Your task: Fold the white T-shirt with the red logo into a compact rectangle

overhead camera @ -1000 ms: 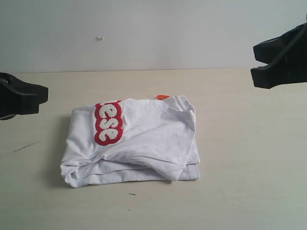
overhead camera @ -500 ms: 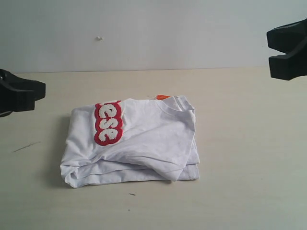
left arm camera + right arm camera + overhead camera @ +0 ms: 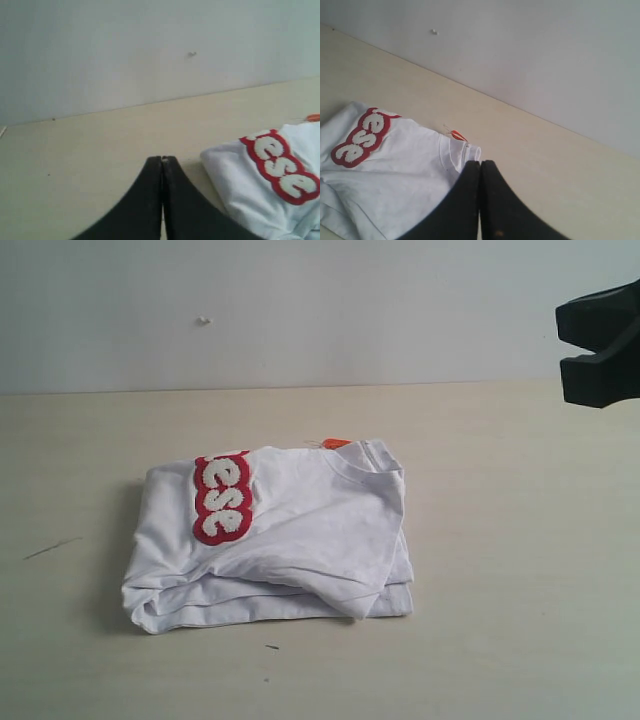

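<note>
Here, both claws are shown pressed together and empty, the left gripper (image 3: 162,161) kept off to the logo side and the right gripper (image 3: 480,167) held high, clear of the collar. The white T-shirt (image 3: 290,535) lies folded in a rough rectangle on the table (image 3: 510,540), the red logo (image 3: 222,498) uppermost. Folding is judged essentially done; at most, the loose front layers could be squared.

The red logo (image 3: 222,500) (on the white T-shirt (image 3: 310,530)) reads "ese".
</note>
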